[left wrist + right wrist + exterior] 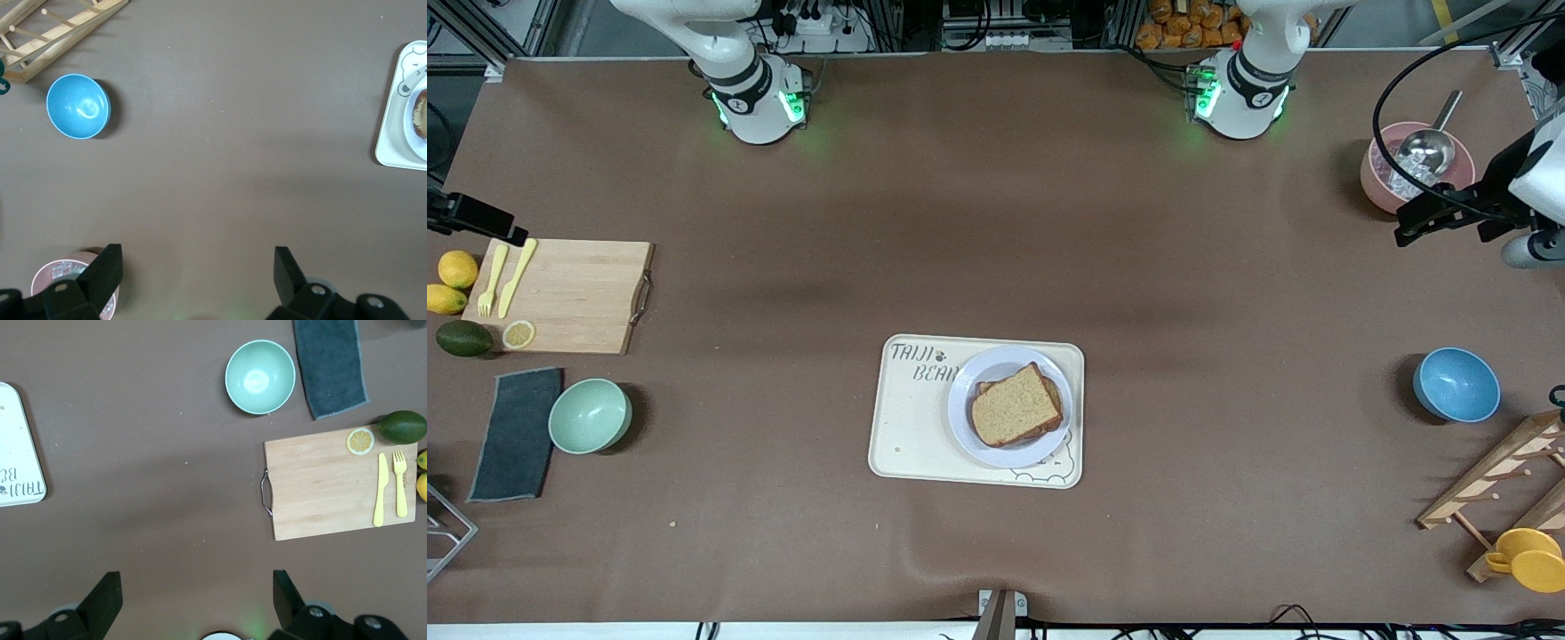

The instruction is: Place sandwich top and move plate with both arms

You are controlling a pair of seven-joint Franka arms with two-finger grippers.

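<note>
Sandwich top (1016, 406) lies on the stack on the plate (963, 411), crust edges a bit skewed vs the slice under it. Plate sits on the cream tray (907, 427), at the tray's end toward the left arm. Tray print reads "TAIJI BEAR" (last letters partly covered by the plate) w/ a paw mark, plus a bear drawing at the tray edge nearest the front cam. Tray is mid-surface, closer to the front cam than both arm bases.

Left end effector (197, 273): fingers wide apart, nothing between them, up over bare surface just beside the pink bowl (1380, 182) w/ a metal scoop (1424, 149) in it. Blue bowl (1456, 384) and wooden rack (1498, 484) are nearer the front cam at that end; yellow cup (1529, 558) on the rack.

Right end effector (197, 597): fingers wide, empty, over bare surface near the cutting board (333, 483), at the right arm's end. On the board: yellow knife (380, 490), yellow fork (400, 483), lemon slice (360, 441). Avocado (402, 427) just beside the board, lemons (452, 280) at its edge. Green bowl (260, 377) and dark cloth (330, 363) lie nearer the front cam than the board.
</note>
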